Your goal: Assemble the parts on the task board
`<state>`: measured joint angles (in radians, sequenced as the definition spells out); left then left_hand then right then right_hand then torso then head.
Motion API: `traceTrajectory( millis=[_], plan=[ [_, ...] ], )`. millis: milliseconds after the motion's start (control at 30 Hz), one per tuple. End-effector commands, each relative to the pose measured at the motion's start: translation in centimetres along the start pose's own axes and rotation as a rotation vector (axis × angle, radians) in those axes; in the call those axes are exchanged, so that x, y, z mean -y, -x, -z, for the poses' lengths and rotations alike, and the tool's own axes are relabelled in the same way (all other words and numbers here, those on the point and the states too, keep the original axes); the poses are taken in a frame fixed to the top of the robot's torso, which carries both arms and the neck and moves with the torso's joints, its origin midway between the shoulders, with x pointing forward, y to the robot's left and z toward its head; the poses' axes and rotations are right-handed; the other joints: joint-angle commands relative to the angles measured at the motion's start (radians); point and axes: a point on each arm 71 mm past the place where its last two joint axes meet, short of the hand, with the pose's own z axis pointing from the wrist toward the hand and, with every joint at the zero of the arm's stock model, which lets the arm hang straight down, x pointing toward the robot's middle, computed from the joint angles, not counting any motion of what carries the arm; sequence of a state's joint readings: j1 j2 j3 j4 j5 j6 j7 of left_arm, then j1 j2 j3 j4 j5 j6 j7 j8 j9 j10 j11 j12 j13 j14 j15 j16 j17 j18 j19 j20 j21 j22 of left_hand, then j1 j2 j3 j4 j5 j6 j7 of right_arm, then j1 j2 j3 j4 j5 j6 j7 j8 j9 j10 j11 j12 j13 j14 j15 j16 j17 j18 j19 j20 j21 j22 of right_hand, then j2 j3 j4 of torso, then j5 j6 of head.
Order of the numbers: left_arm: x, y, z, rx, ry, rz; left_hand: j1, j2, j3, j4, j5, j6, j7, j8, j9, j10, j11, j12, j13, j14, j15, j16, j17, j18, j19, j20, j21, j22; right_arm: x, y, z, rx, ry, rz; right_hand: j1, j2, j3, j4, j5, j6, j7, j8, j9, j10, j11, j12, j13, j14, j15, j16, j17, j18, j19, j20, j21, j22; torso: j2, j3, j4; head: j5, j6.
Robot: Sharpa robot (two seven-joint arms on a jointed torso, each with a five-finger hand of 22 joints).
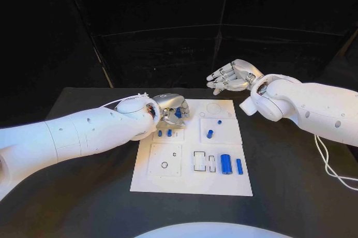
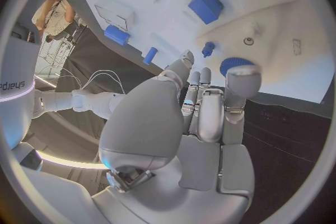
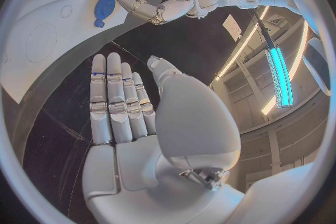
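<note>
The white task board lies mid-table. My left hand hovers over its far left corner, fingers pointing down. In the left wrist view a round blue part is held between the fingers, above the board. A small blue peg stands close by. Two short blue parts lie just nearer me, another blue part sits mid-board, and two blue cylinders lie at the near right. My right hand is raised beyond the far edge, fingers straight and empty.
Black table surrounds the board on every side. A white cable trails beneath my right arm at the table's right. An outlined rectangular slot and a ring mark sit on the board's near half.
</note>
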<state>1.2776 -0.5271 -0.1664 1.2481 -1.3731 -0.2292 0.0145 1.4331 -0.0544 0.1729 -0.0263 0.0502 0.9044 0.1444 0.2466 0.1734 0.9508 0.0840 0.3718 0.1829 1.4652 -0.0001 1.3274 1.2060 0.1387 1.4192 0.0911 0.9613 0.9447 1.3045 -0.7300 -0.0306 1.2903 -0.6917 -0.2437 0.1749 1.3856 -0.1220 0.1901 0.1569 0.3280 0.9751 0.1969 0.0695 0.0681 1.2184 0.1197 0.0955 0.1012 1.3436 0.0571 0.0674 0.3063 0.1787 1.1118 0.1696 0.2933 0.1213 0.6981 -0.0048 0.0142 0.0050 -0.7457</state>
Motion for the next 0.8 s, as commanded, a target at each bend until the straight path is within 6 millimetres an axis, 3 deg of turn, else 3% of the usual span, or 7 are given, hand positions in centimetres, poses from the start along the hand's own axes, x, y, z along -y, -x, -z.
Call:
traceTrajectory(
  millis=[33, 800],
  plan=[
    [-0.17, -0.15, -0.32, -0.034, 0.020, -0.058, -0.005, 0.002, 0.009, -0.001, -0.001, 0.012, -0.002, -0.006, -0.004, 0.012, -0.002, -0.008, -0.006, 0.026, -0.007, -0.003, -0.003, -0.007, 0.007, -0.001, 0.008, 0.003, -0.21, -0.02, -0.06, -0.002, 0.012, -0.002, -0.002, 0.003, -0.004, 0.001, 0.005, -0.005, 0.001, 0.001, 0.000, -0.006, 0.003, -0.004, -0.001, -0.003, 0.003, -0.002, -0.001, 0.005, 0.005, -0.001, -0.005, -0.001, 0.000, 0.0003, 0.0006, 0.000, 0.000],
    [-0.33, -0.94, -1.08, -0.135, 0.094, -0.086, -0.019, -0.005, 0.074, -0.007, -0.001, 0.059, -0.005, -0.031, -0.033, 0.067, -0.006, -0.042, -0.054, 0.031, -0.013, -0.009, -0.033, -0.009, 0.017, -0.009, 0.012, 0.008, -0.27, -0.12, -0.12, -0.005, 0.012, -0.002, -0.001, 0.004, -0.003, 0.001, 0.006, -0.005, 0.001, 0.001, 0.000, -0.006, 0.003, -0.004, -0.002, -0.003, 0.003, -0.002, -0.001, 0.005, 0.006, -0.001, -0.006, -0.002, -0.001, -0.0002, 0.0023, -0.005, -0.007]
  ],
)
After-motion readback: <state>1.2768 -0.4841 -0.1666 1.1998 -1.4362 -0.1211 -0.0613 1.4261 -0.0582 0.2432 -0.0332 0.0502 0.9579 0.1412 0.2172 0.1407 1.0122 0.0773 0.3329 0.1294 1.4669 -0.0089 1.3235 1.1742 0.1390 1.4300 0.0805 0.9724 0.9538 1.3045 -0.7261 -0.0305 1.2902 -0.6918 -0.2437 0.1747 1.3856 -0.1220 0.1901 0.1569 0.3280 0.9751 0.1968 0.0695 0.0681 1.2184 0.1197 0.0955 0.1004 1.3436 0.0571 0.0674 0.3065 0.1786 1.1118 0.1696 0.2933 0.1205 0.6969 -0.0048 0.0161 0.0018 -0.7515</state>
